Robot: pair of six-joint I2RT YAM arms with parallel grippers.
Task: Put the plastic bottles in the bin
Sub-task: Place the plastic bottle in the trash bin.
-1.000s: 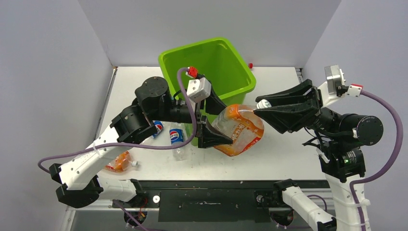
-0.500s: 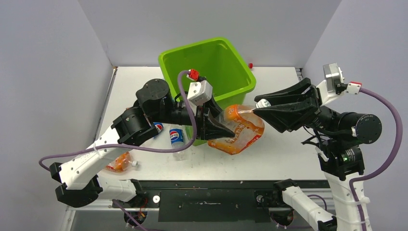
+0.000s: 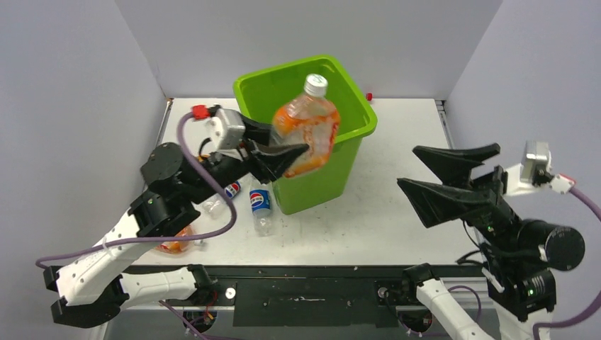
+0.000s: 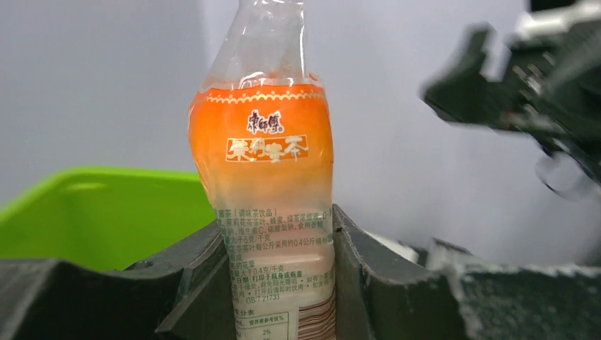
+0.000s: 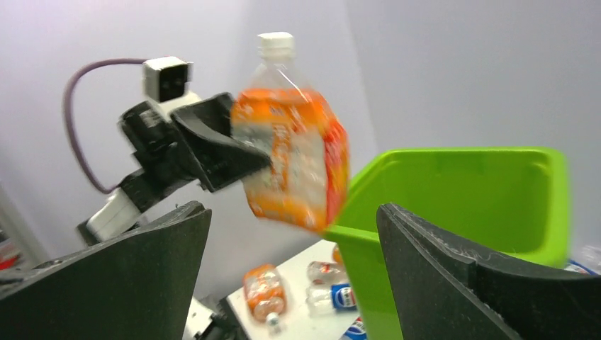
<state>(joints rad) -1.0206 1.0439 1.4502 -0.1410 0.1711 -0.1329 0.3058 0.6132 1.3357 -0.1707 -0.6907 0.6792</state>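
With right gripper (image 3: 407, 167) released, left gripper (image 3: 293, 151) lifted orange bottle (image 3: 309, 122) over bin (image 3: 312, 190).

A white desk (image 3: 397, 237) stands inside pale grey walls (image 3: 71, 85). A small red object (image 3: 368, 96), perhaps a bottle cap, lies near the desk's far edge.

Left hand (image 3: 285, 147) clamps orange-labelled bottle (image 3: 306, 131), white cap pointing far, over near-left rim of lime-green bin (image 3: 360, 117). Right hand (image 3: 407, 166) spread wide, empty, above right counter (image 3: 397, 134). Pepsi bottle (image 3: 260, 202) lies near bin.
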